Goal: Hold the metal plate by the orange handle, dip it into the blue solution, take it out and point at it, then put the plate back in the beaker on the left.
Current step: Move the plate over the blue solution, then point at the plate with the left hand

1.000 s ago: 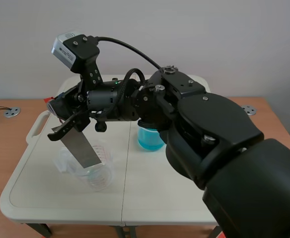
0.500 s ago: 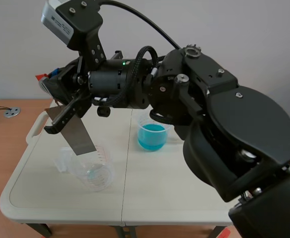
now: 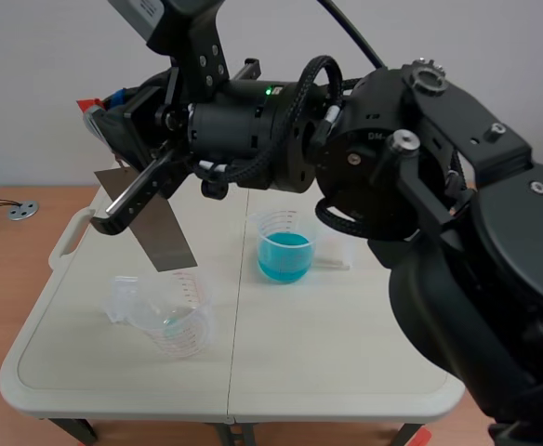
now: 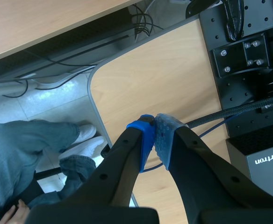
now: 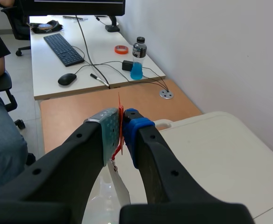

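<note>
The metal plate (image 3: pixel 163 234) hangs tilted above the clear empty beaker (image 3: pixel 177 322) on the left, its lower edge just over the rim. My right gripper (image 3: pixel 104 110), on the arm coming in from the right and reaching across, is shut on the plate's orange handle (image 3: pixel 88 102). The right wrist view shows the thin orange handle (image 5: pixel 120 122) pressed between the pads, with the plate (image 5: pixel 122 190) edge-on beneath. The beaker of blue solution (image 3: pixel 284 247) stands at the table's middle. My left gripper (image 4: pixel 154 122) is shut on nothing, off the table, and is hidden from the scene view.
The white folding table (image 3: pixel 346 353) has a handle cut-out (image 3: pixel 70 234) at its left end. A clear handle sticks out to the right of the blue beaker. A person's legs (image 4: pixel 29 149) and a black box (image 4: pixel 262 158) sit under the left gripper.
My right arm has risen and lifted the plate up out of the left beaker, carrying it slightly to the right. Both beakers stay where they were.
</note>
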